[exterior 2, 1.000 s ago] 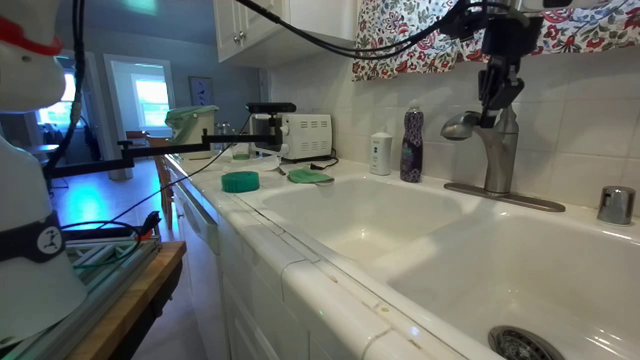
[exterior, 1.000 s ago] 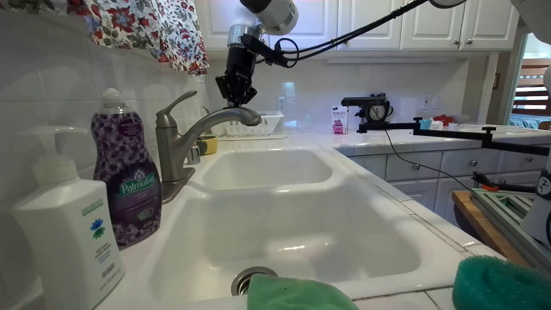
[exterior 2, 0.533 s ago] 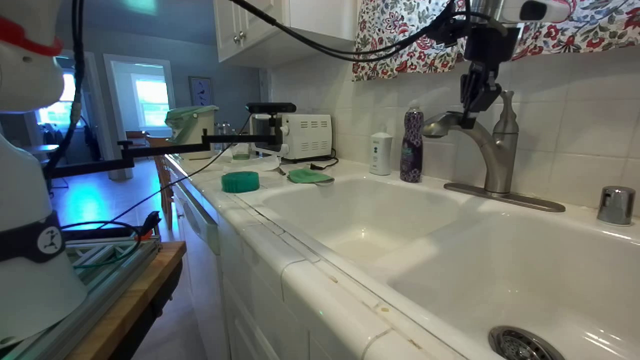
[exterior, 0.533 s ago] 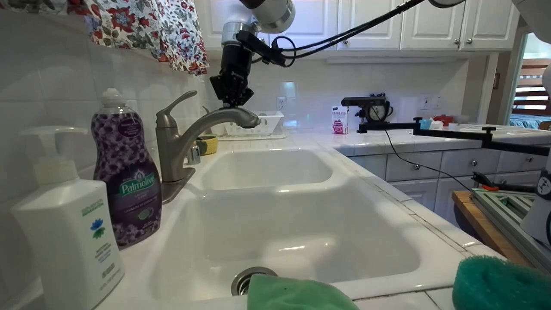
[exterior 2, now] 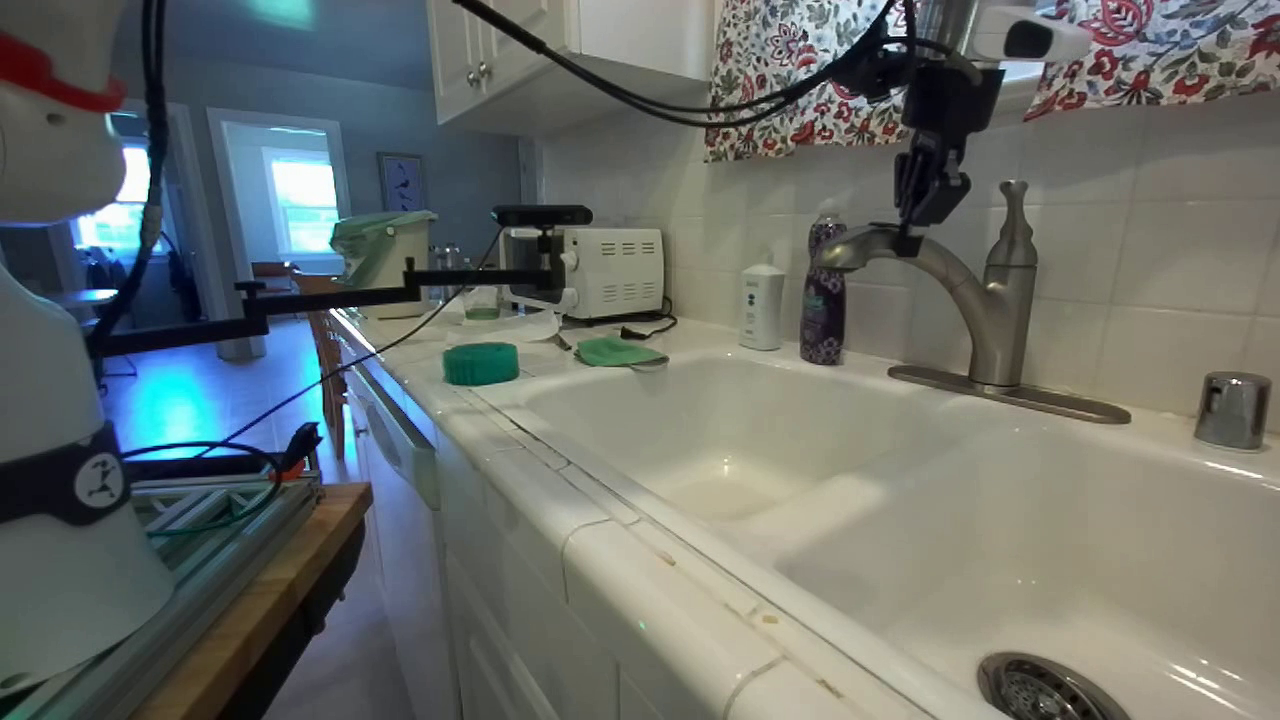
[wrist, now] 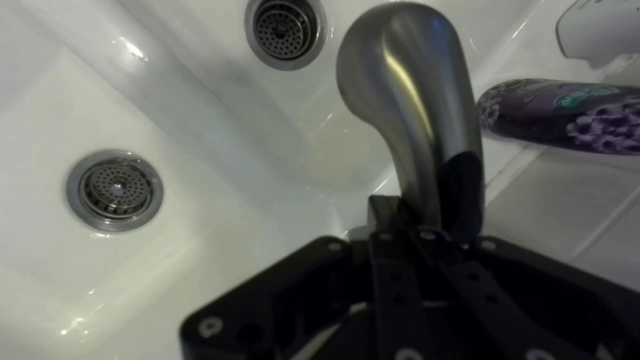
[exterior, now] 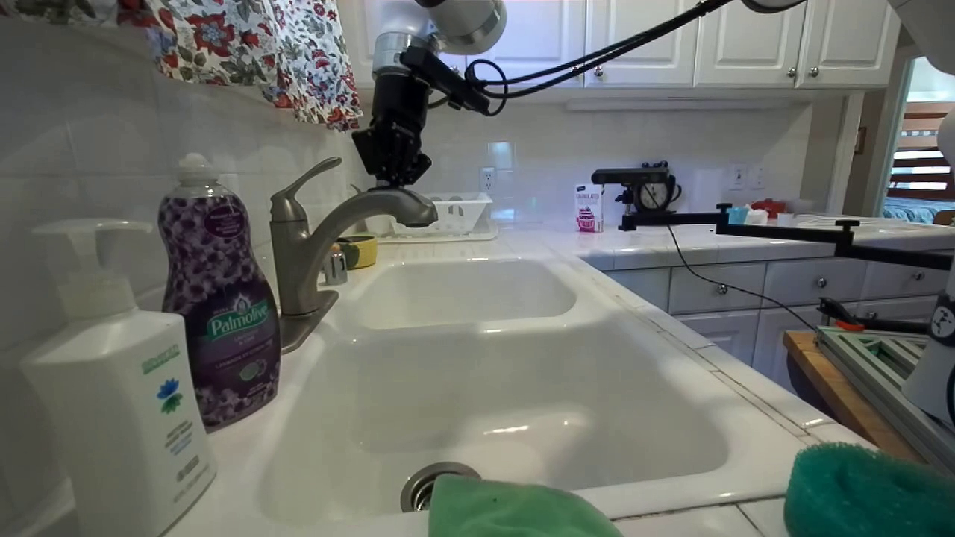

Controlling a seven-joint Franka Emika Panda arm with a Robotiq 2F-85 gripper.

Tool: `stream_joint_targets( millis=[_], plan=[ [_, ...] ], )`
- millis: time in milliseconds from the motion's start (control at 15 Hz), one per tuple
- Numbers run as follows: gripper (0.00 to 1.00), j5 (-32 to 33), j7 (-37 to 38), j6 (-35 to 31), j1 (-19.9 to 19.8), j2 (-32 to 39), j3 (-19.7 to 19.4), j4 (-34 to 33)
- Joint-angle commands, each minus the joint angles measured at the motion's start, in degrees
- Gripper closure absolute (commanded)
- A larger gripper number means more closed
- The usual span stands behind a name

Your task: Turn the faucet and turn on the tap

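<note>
Faucet [exterior: 317, 242]: brushed silver-grey in all views; wrist view adds a pale yellow streak down the spout [wrist: 405, 90] and a black patch low on it, perhaps only a reflection; fingers [wrist: 390, 275]: black; Palmolive bottle [exterior: 224, 313]: deep purple with lilac blossom print, green brand panel, white cap; pump dispenser [exterior: 127, 403]: white, with green lettering and a blue-and-green flower mark; curtain [exterior: 254, 56]: red, blue and green florals on white; cabinets [exterior: 753, 56]: white; sink [exterior: 507, 388]: white; strainers [wrist: 120, 186]: grey metal, dotted with dark holes; cloth [exterior: 515, 511]: mid green; scrubber [exterior: 865, 488]: teal green; surface [exterior 2: 690, 610]: white tile crossed by brownish grout lines.
</note>
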State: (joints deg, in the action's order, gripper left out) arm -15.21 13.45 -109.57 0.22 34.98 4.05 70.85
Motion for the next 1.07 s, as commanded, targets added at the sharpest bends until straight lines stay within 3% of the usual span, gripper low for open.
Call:
stream_joint_targets(
  millis=[0, 467, 533, 1000],
  plan=[
    [1.00, -1.88, -1.65, -0.97, 0.40, -1.06, 0.73, 1.89],
    [1.00, -1.12, -1.60, -2.85, 1.74, -1.05, 0.98, 2.51],
    [0.80, -0.77, -1.30, -2.92, 1.81, -1.22, 0.70, 2.65],
    [0.30, 2.89, 1.89, -1.85, 1.12, -5.17, -3.80, 5.20]
  ],
)
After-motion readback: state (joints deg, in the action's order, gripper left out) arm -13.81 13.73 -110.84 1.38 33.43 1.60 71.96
